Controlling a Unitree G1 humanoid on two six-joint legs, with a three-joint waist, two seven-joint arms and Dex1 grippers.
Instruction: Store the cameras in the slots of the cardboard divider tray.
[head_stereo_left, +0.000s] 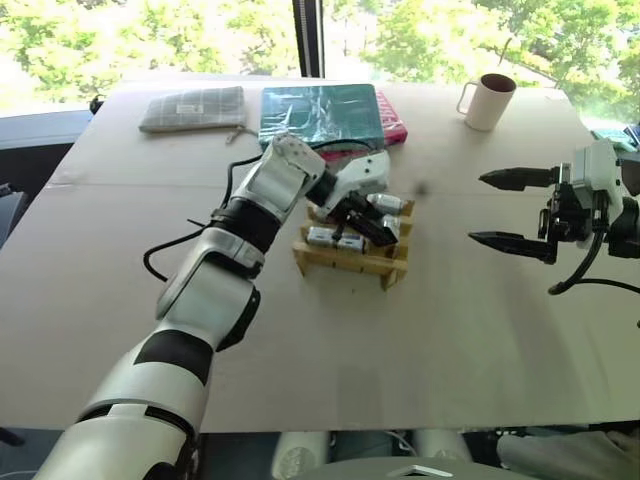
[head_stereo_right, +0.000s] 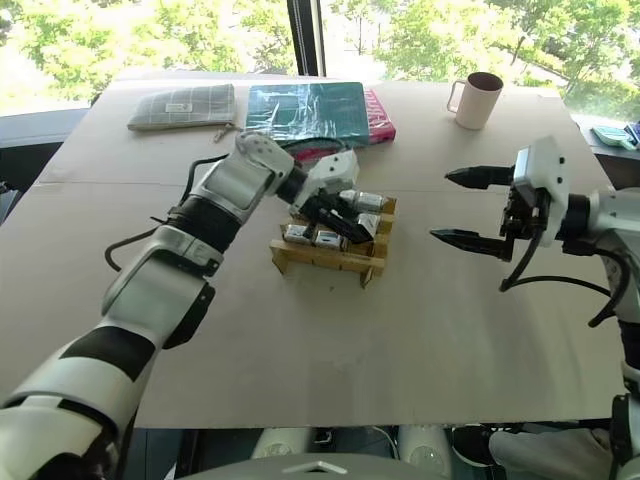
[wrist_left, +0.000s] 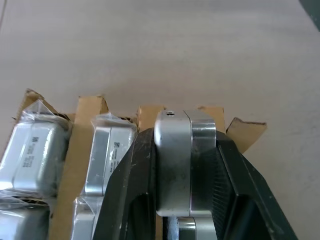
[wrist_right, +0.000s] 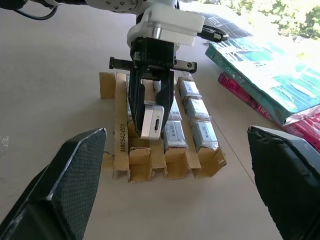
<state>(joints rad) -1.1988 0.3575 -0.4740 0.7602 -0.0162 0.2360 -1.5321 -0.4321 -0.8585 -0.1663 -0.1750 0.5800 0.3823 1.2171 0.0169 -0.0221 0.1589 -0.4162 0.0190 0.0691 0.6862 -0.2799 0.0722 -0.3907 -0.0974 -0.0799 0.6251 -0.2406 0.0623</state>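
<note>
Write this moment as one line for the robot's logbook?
left gripper: shut on camera, over cardboard divider tray | right gripper: open, empty, beside tray | phase: inserting

I count one cardboard divider tray (wrist_right: 121, 130), one mug (head_stereo_left: 487, 100), one grey pouch (head_stereo_left: 192, 108) and two stacked books (head_stereo_left: 322, 114).

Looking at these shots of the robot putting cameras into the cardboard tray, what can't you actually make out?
- How many slots of the cardboard divider tray are filled: in the eye views the left gripper covers its middle.
- Whether the held camera has entered a slot: in the left wrist view the gripper's fingers hide its lower end.
- The printed labels on the stored cameras: too small.
- The mug's contents: its rim hides the inside.
</note>
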